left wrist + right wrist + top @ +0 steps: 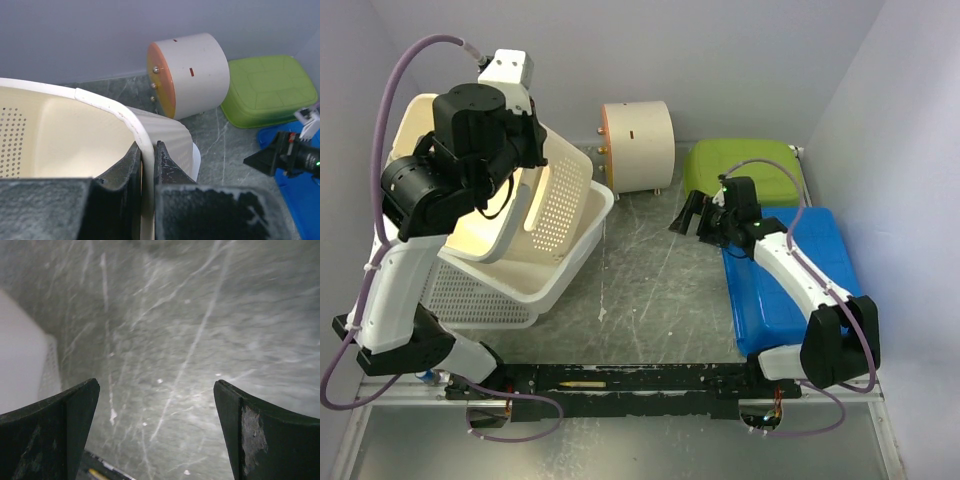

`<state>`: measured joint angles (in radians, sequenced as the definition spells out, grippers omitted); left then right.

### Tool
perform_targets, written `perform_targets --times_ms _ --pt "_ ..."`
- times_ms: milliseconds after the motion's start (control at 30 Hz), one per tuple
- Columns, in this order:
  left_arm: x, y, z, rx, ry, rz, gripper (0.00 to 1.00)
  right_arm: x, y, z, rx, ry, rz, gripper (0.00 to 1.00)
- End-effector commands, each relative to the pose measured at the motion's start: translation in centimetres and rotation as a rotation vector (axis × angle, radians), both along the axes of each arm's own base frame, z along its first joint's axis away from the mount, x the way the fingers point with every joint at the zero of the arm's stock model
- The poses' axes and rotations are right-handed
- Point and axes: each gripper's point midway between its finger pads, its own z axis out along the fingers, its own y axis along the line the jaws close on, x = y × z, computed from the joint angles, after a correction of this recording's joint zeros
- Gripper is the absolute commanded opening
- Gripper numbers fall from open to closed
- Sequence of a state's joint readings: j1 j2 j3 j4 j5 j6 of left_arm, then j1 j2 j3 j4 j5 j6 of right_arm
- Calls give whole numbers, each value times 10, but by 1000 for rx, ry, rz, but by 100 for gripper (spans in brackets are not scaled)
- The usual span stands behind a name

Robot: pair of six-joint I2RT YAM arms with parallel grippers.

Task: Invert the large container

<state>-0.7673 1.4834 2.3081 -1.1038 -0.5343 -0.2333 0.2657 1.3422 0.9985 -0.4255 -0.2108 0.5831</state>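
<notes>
so the big cream plastic basket with perforated walls (pixel 555 195) fills the upper left of the overhead view, tipped up on edge over the grey marbled tabletop (pixel 650 290). Its low side seems to sit on or in another white mesh basket (pixel 470 300), can't tell which. My guess is it's light but bulky and a bit flexy, with a thin smooth rim (pixel 110 107) that could slip or twist in a pinch, though the rim is really the only place to grab it. The left gripper (pixel 148 155) has exactly that, fingers squeezed tight on the rim. On the right there's a blue plastic tub (pixel 790 280), a green plastic tub (pixel 745 175) above it, then a white cylinder with an orange end (pixel 638 145) at top centre, near the basket, so it might get bumped when it rolls over. The right gripper (pixel 692 215) hangs mid-frame spread wide, holding nothing
</notes>
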Motion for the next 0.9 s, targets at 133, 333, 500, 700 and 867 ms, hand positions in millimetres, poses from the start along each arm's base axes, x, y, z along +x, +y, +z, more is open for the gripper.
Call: perform_targets --times_ms 133,333,500,700,867 --pt "-7 7 49 -71 -163 -22 7 -9 108 19 247 -98 263 100" --pt "-21 13 96 -157 -289 -59 7 15 144 14 220 -109 294 100" --pt "-37 24 129 -244 -404 -81 7 25 174 4 268 -59 341 100" --pt "-57 40 161 -350 -524 -84 7 -3 227 -6 247 -42 449 100" --pt "-66 28 177 -425 -581 -168 7 -31 253 -2 273 -38 524 100"
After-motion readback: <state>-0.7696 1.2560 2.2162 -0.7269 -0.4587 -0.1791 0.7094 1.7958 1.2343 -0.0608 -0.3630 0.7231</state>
